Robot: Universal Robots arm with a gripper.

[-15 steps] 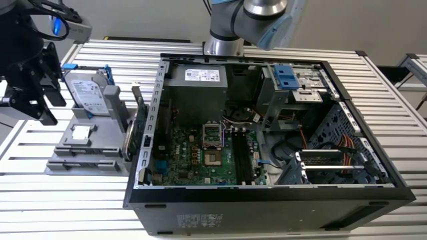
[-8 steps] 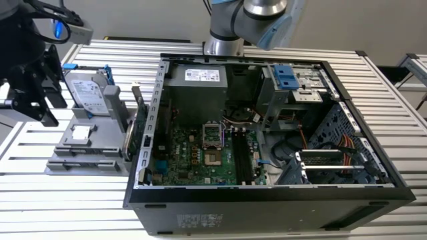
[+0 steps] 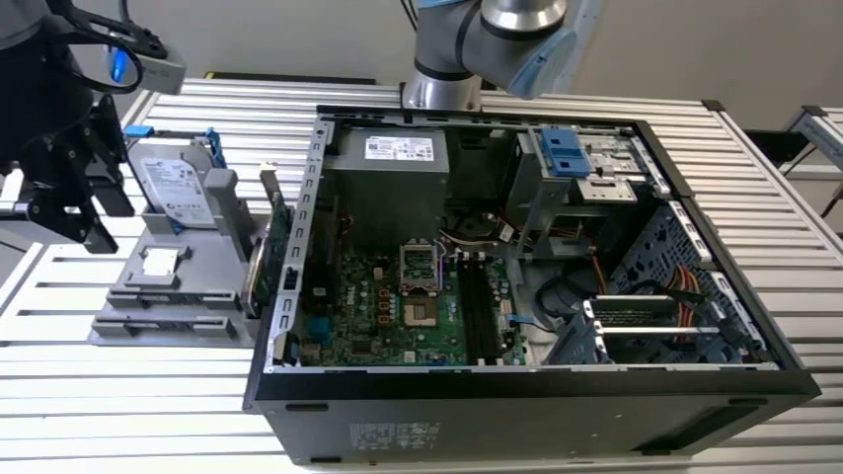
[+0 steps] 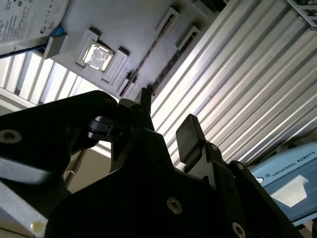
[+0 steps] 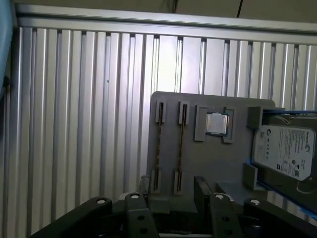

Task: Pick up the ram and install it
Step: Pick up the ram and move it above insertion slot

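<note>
The ram (image 5: 159,148) stands edge-on as a thin dark strip in a slot of the grey holder tray (image 5: 208,101), with a second like strip (image 5: 181,148) in the slot beside it. In the second wrist view the ram (image 4: 150,54) runs as a dark line across the same tray (image 4: 133,25). My gripper (image 5: 172,186) hovers above the tray's slot end, open, with nothing between its black fingers (image 5: 143,184). In the second wrist view the gripper (image 4: 168,116) also stands open. In the exterior view the gripper (image 3: 73,232) hangs at the left, beside the tray (image 3: 145,321).
On the tray sit a processor chip (image 5: 216,124) and a silver hard drive (image 5: 285,151). An upright green card (image 3: 257,267) stands at the tray's edge next to the open computer case (image 3: 527,390), whose motherboard (image 3: 395,306) lies exposed. The table is ribbed metal (image 5: 74,124).
</note>
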